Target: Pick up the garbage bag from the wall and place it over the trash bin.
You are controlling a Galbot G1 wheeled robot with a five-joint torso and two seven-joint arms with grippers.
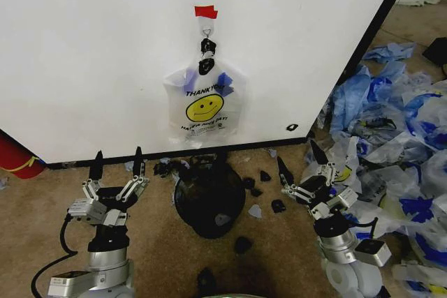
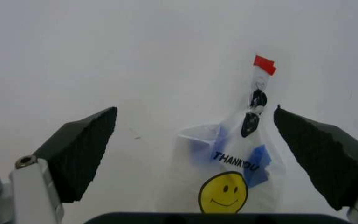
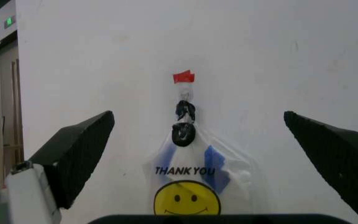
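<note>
The garbage bag (image 1: pixel 204 105) hangs on the wall (image 1: pixel 98 54) above the trash bin (image 1: pixel 208 197) (flanked by left gripper (image 1: pixel 116 165) and right gripper (image 1: pixel 299 162), both spread wide).

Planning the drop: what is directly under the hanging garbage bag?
Below the garbage bag runs the wall's black base trim, then the black trash bin on carpet among dark scraps. The bin's inside cannot be made out.

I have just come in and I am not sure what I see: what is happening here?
Nothing is held yet. The garbage bag hangs from a hook on the wall, above the trash bin on the floor. The left end effector and right end effector are open, low on either side of the bin.
</note>
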